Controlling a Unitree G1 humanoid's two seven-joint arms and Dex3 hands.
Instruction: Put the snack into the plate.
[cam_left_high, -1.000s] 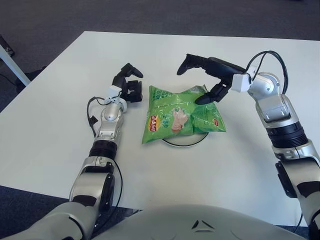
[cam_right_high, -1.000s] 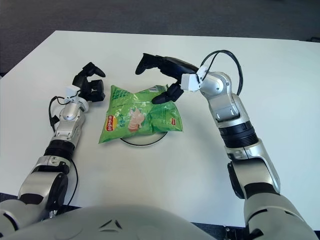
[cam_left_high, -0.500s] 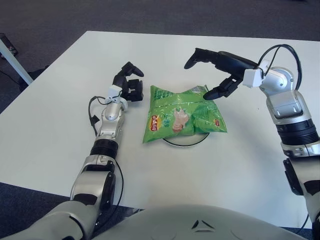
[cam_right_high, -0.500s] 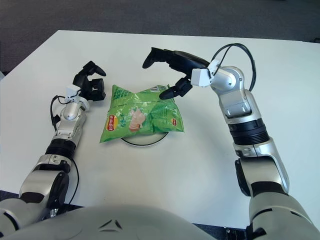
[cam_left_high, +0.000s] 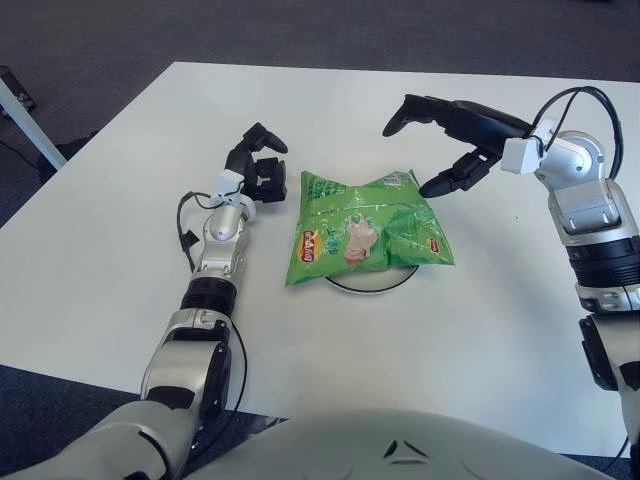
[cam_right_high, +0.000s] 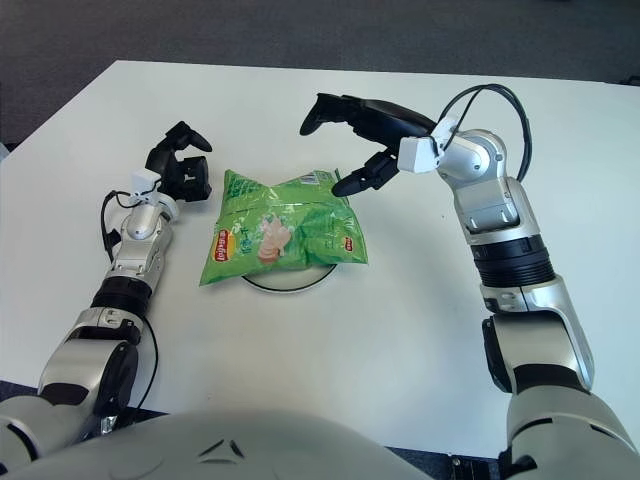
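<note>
A green snack bag (cam_left_high: 365, 230) lies flat over a white plate (cam_left_high: 372, 285), hiding all of the plate but its front rim. My right hand (cam_left_high: 440, 140) hovers just beyond the bag's far right corner, fingers spread and holding nothing, clear of the bag. My left hand (cam_left_high: 258, 170) shows left of the bag's far left corner, apart from it, its fingers loosely curled around nothing.
The white table (cam_left_high: 120, 240) spreads around the plate, with bare surface left, right and in front. Dark carpet lies beyond its far edge. A pale table leg (cam_left_high: 25, 125) shows at the far left.
My right hand has drawn back to the right and slightly up, away from the bag's far corner. The bag and my left hand have stayed put.
</note>
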